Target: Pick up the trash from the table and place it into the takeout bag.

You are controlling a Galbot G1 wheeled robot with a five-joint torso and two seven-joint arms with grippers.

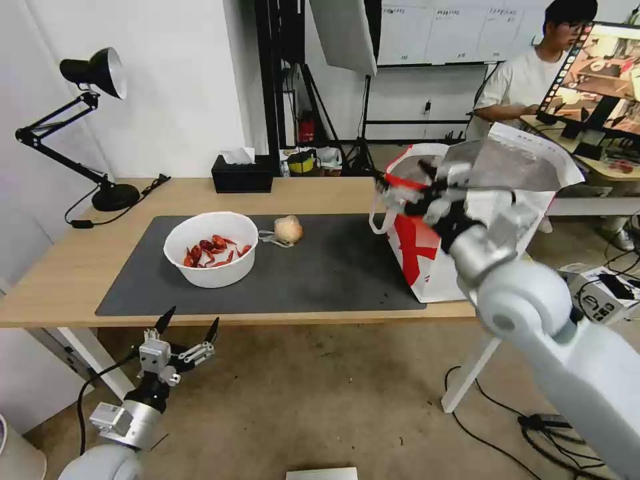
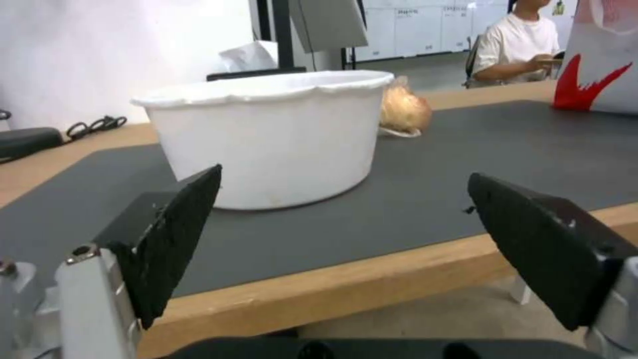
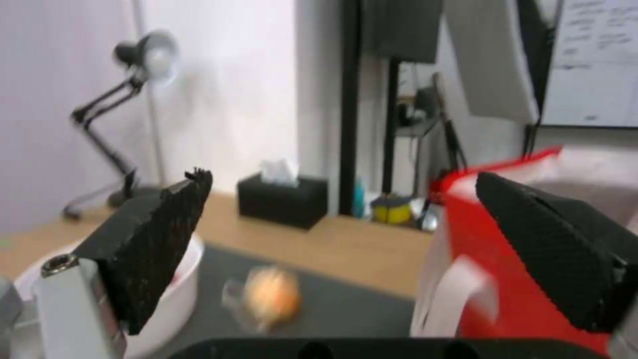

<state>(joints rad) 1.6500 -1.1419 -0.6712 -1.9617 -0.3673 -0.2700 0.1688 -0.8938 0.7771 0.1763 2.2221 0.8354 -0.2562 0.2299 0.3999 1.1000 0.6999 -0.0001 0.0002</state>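
Desk (image 1: pixel 60 280) — grey mat (image 1: pixel 320 273) bearing: bowl (image 1: pixel 211 248) of red shells; beige lump (image 1: pixel 288 229) just beside it, apart from it. Bag (image 1: pixel 420 260) upright at the mat's right end, foil flap raised. Right gripper (image 1: pixel 400 190) — raised at the bag's near rim, fingers apart, holding nothing. Left gripper (image 1: pixel 188 323) — below the desk's front edge, before the bowl, fingers apart, holding nothing.

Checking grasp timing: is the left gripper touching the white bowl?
Apart. In the head view the left gripper hangs open below the table edge, while the white bowl sits on the mat.
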